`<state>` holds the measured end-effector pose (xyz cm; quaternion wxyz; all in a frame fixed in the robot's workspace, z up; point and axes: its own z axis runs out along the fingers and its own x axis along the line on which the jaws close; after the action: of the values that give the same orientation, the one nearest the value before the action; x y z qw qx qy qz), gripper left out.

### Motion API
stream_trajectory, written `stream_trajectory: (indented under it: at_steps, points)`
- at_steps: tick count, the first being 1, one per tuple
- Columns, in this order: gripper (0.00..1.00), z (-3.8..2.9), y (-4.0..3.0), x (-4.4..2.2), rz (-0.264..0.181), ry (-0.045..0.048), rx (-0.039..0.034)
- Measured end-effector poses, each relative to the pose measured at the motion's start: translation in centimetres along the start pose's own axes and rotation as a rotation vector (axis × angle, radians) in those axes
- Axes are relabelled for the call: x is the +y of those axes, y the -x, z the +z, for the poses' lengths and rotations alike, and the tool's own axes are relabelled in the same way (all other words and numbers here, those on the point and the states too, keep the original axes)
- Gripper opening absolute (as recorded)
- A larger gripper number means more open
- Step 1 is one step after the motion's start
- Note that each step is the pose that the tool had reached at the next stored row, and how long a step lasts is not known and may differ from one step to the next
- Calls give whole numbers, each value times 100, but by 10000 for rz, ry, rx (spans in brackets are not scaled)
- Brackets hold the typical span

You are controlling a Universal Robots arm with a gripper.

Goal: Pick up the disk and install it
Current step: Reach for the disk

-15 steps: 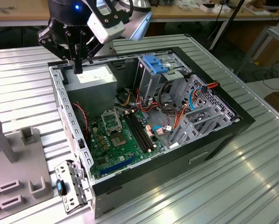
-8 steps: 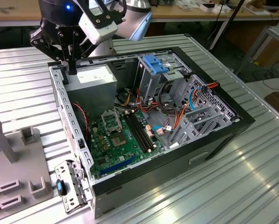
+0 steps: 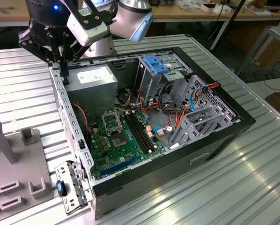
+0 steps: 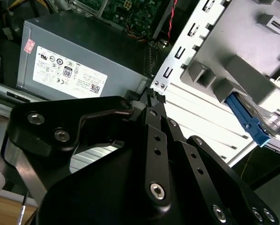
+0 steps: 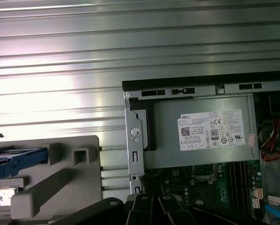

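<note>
Exterior view: the gripper [image 3: 61, 69] is held over the computer case [image 3: 201, 157] corner, beside the power supply [image 3: 91, 80]. Second wrist view: its jaws are clenched on nothing; the disk [image 4: 246, 119] is kept in a grey holder [image 4: 233, 70], probably presented for pickup. First wrist view: the disk [image 5: 16, 160] is seen in that holder beside the case, well apart from the gripper.

Counted on one ribbed metal table [image 3: 233, 187]: one open computer case [image 3: 210, 150], centre of the exterior view. Tallied inside it one grey power supply [image 3: 91, 82], one green motherboard [image 3: 114, 140] and one drive cage [image 3: 151, 86], topped by one blue bracket [image 3: 155, 63]. Noted two stickers on the power supply in the first wrist view: one white sticker [image 5: 210, 131] and one small pink sticker [image 5: 251, 139]. Logged one grey fixture [image 3: 13, 173] at the exterior view's lower left, carrying one disk [image 5: 16, 159] in the first wrist view. Recorded one robot arm [image 3: 130, 16] with one gripper [image 3: 60, 63] at the exterior view's upper left.
</note>
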<state>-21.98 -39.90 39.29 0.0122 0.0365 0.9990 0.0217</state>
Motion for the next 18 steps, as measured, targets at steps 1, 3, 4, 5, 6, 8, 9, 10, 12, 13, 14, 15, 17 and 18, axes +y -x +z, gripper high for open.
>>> stream_trajectory:
  at_steps: [1, 3, 4, 5, 6, 8, 9, 10, 12, 13, 14, 15, 17, 18]
  points:
    - [11, 0, -15, -1, 0, 0, 0]
    - [11, -1, -47, -4, 0, 0, 2]
    - [11, -1, -72, -5, -1, 0, 2]
    - [11, -1, -84, -6, -1, 0, 3]
    - [11, -2, -96, -7, -2, 0, 4]
    - [11, -2, -128, -9, -2, 0, 4]
    - [11, -2, -140, -11, -3, 0, 5]
    - [11, -3, -151, -11, -3, 0, 6]
    - [11, -3, -175, -13, -3, 0, 6]
    - [11, -3, -200, -15, -3, 0, 7]
    - [11, -3, -222, -17, -3, 0, 8]
    - [11, -4, -243, -18, -4, -1, 10]
    - [11, -4, -266, -20, -5, 0, 11]
    - [11, -5, -282, -21, -5, -1, 12]
